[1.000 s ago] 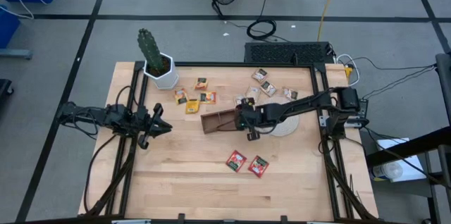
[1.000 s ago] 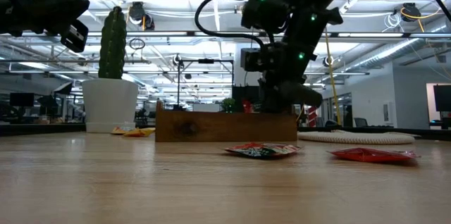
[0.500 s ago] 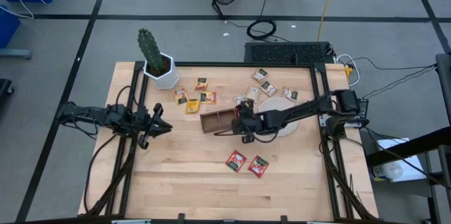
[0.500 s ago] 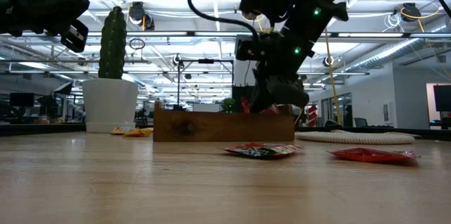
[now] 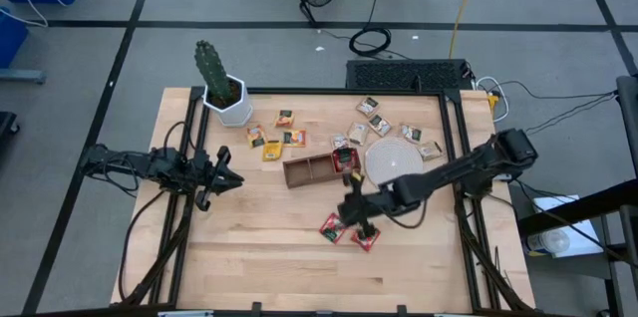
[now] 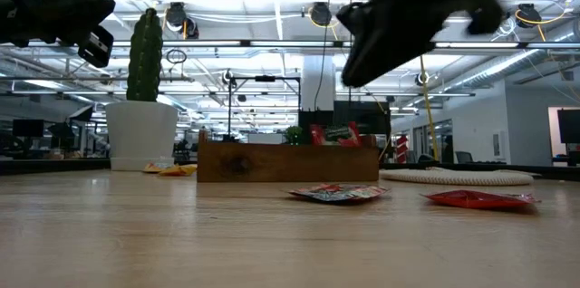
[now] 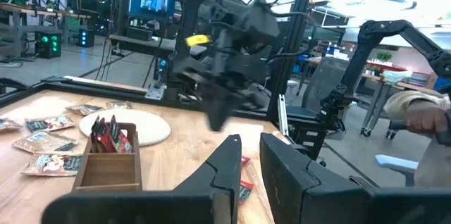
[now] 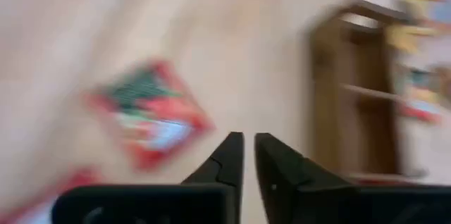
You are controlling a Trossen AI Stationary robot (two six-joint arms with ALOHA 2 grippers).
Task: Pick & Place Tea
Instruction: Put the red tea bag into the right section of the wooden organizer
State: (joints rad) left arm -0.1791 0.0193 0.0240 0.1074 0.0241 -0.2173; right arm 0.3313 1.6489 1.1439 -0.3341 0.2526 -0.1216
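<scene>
**A:** Where is the tea?

**B:** Two red sachets (image 5: 348, 231) lie flat near the front middle of the table (image 5: 249, 267). More red ones stand upright in an end compartment of the wooden tray (image 5: 311, 168). Yellow ones (image 5: 270, 144) lie near the cactus pot (image 5: 230, 101), and brownish ones (image 5: 375, 118) are scattered behind the round white disc (image 5: 395, 161).

**A:** How would a sachet handle?

**B:** Likely very light, thin and soft, with a slick wrapper. Flat on wood, it gives little to pinch, so an edge or a corner looks like the best place to take hold. It seems more likely to slide or crumple than to break.

**A:** What are the grippers doing?

**B:** The right gripper (image 5: 351, 219) is moving well above the two front red sachets. In the right wrist view, its fingers (image 8: 227, 155) show only a narrow slit and hold nothing. The left gripper (image 5: 227, 179) waits at the table's left edge, well apart from the tea, its fingers nearly together and empty.

**A:** Can any writing be read?

**B:** No. The sachets show printed patches of red, green and white, but no brand or word is legible.
</scene>
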